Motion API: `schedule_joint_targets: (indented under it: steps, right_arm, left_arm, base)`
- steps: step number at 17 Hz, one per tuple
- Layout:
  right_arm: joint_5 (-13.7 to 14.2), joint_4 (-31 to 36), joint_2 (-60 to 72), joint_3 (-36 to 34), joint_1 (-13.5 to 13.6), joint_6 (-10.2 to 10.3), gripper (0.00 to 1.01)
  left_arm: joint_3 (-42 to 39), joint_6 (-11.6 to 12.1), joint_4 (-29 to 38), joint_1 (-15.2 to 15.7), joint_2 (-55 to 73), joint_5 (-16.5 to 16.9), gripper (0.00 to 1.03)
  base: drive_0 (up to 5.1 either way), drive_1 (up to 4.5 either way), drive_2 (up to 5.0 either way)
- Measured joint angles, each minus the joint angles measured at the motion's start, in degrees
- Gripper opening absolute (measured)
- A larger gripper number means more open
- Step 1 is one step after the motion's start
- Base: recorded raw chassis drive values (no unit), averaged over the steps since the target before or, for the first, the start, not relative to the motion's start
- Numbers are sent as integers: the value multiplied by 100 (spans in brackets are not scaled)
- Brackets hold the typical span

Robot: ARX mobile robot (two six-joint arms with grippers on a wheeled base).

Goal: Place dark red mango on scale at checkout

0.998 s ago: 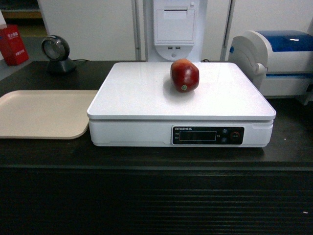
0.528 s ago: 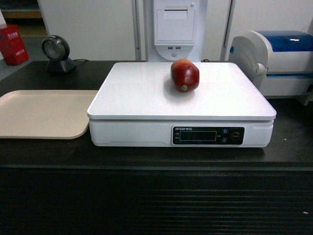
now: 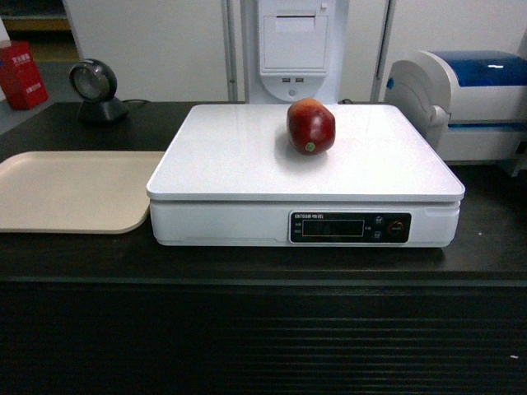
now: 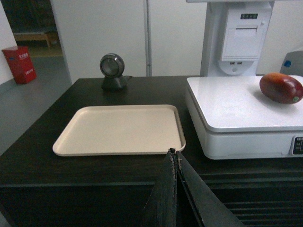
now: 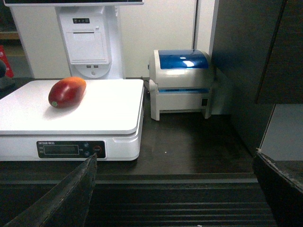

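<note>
Nothing has shifted since the earlier head frames: the glossy dark red oval mango lies at the same spot, free of any grip, on the far centre of the smooth top plate of the large flat white scale. Its skin shades to orange at one end in the right wrist view. The scale stands on the black checkout counter with its horizontally ribbed front panel.

Just left of the scale lies a flat beige rounded-corner tray. A white printer with a blue lid stands at the far right, and a small round dark scanner on a stand at the far left.

Left gripper: fingers pressed together, holding nothing, in front of the counter, well short of the tray. Right gripper: fingers spread wide apart, low before the counter.
</note>
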Motion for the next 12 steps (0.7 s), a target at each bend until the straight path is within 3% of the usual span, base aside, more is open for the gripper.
schedule_joint_targets:
  steps: [4, 12]
  right_arm:
    - [0, -2, 0, 0, 0, 0, 98]
    - [0, 0, 0, 0, 0, 0, 98]
  left_arm:
    - [0, -2, 15, 0, 0, -4, 2]
    - [0, -2, 15, 0, 0, -2, 72]
  base:
    - [0, 0, 0]
    - [0, 0, 0]
